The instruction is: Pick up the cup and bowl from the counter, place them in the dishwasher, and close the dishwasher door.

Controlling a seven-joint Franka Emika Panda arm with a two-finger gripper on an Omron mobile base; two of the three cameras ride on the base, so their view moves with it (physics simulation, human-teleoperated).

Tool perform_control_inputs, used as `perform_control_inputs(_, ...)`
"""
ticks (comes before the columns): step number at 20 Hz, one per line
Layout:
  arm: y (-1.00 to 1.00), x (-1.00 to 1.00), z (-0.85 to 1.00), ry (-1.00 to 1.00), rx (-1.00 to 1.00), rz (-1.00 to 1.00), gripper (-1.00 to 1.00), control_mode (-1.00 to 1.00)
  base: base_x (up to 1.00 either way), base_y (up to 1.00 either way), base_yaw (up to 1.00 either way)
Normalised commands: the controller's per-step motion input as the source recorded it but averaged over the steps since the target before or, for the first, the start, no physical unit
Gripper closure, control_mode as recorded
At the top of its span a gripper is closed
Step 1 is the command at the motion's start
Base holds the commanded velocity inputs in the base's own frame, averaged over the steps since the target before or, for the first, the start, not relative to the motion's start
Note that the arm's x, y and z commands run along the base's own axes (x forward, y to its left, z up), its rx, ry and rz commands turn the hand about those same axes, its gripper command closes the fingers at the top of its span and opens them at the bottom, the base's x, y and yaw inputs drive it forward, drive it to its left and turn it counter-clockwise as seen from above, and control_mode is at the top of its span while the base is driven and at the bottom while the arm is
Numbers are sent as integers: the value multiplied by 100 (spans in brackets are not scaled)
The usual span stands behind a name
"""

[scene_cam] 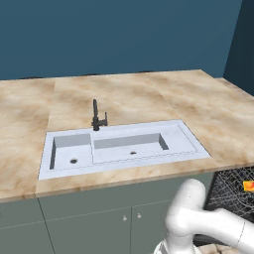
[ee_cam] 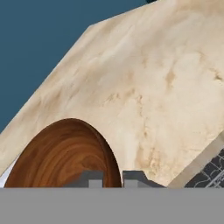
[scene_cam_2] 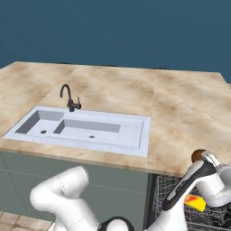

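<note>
A brown wooden bowl (ee_cam: 61, 157) fills the lower left of the hand view, its rim pinched between my gripper's (ee_cam: 113, 178) two fingertips, which are shut on it. From the right base view the bowl (scene_cam_2: 196, 156) shows as a small brown patch at the counter's (scene_cam_2: 180, 113) front edge, just by the gripper (scene_cam_2: 203, 159). The orange-yellow cup (scene_cam_2: 195, 203) lies in the dishwasher's dark wire rack (scene_cam_2: 169, 191) below the counter edge. The cup (scene_cam: 249, 186) also sits in that rack (scene_cam: 230, 191) at the right edge of the left base view.
A white double-basin sink (scene_cam: 124, 146) with a black tap (scene_cam: 97, 116) is set into the counter (scene_cam: 149, 94) to the left. Grey-green cupboard doors (scene_cam: 99, 223) run below it. A blue wall stands behind.
</note>
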Motion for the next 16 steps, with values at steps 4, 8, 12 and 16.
perform_control_inputs(4, 0, -76, -17, -1, 0, 0, 100, -100, 0, 0, 0)
perform_control_inputs(8, -5, -68, -22, 0, 0, 0, 100, -100, 0, 0, 0)
perform_control_inputs(12, -18, -60, -6, 0, 1, 0, 100, -100, 0, 0, 0)
perform_control_inputs(16, -25, -28, -32, 0, 0, 0, 100, -100, 0, 0, 0)
